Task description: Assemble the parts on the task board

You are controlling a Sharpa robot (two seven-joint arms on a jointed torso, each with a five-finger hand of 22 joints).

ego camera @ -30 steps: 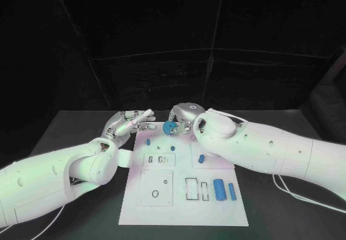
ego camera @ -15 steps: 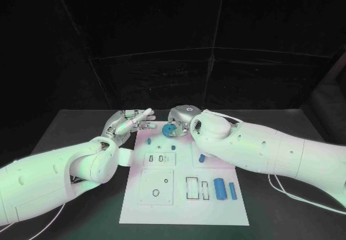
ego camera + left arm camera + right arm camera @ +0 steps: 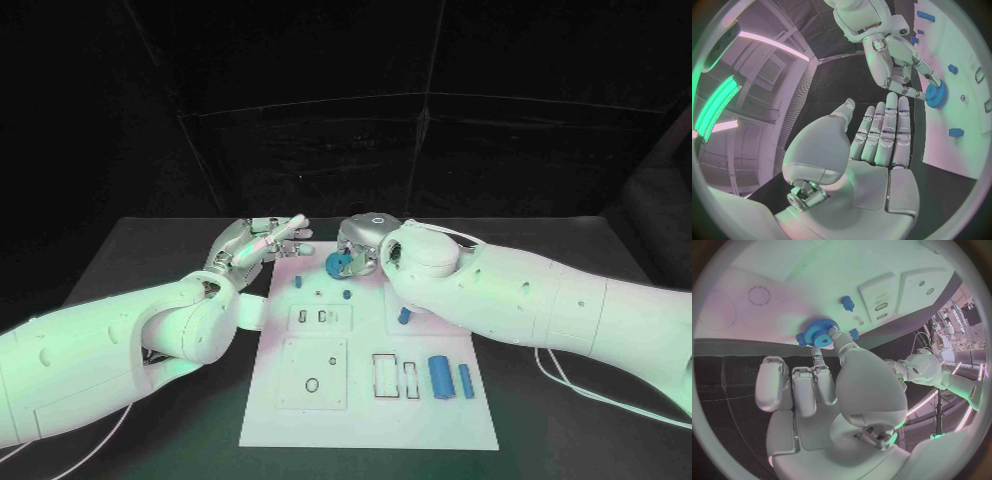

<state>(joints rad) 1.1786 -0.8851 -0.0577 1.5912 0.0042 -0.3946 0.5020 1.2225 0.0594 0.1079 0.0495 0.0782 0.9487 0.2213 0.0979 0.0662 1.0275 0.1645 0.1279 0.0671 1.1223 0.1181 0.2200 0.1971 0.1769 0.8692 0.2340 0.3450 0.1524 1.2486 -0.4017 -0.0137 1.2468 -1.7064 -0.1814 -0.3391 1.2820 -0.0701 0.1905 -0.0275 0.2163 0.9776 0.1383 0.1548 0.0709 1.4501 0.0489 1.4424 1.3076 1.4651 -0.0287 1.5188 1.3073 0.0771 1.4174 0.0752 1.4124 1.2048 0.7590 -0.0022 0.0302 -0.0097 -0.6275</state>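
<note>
The right hand [image 3: 368, 243] holds a blue gear [image 3: 340, 263] pinched at its fingertips [image 3: 837, 336], over the far end of the white board [image 3: 368, 420]. In the right wrist view the gear [image 3: 816, 335] sits just past the tips of the thumb and one finger, which close on its hub, while the other fingers [image 3: 772, 385] lie side by side, curled back from it and touching nothing. Whether the gear rests on the board or hangs a little above it cannot be told. The left wrist view shows the same hold from the other side: the right hand [image 3: 904, 70] reaches in and its fingertips meet on the gear [image 3: 936, 94] at the edge of the board [image 3: 954, 145]. The left hand [image 3: 260, 243] hovers beside the far left corner of the board, near the right hand's fingers but apart from them, holding nothing; its fingers [image 3: 886, 132] lie straight and close together, with the thumb [image 3: 839, 112] set off to one side. Beyond the gear from the right fingertips, a small blue peg [image 3: 847, 302] stands on the board, and another small blue piece [image 3: 854, 333] lies just beside the thumb tip. Well back from both hands, at the near end of the board, a blue bar [image 3: 440, 377] and a narrower blue bar [image 3: 464, 381] lie side by side next to a rectangular slot [image 3: 384, 377], and a short blue piece [image 3: 404, 317] lies under the right forearm.
</note>
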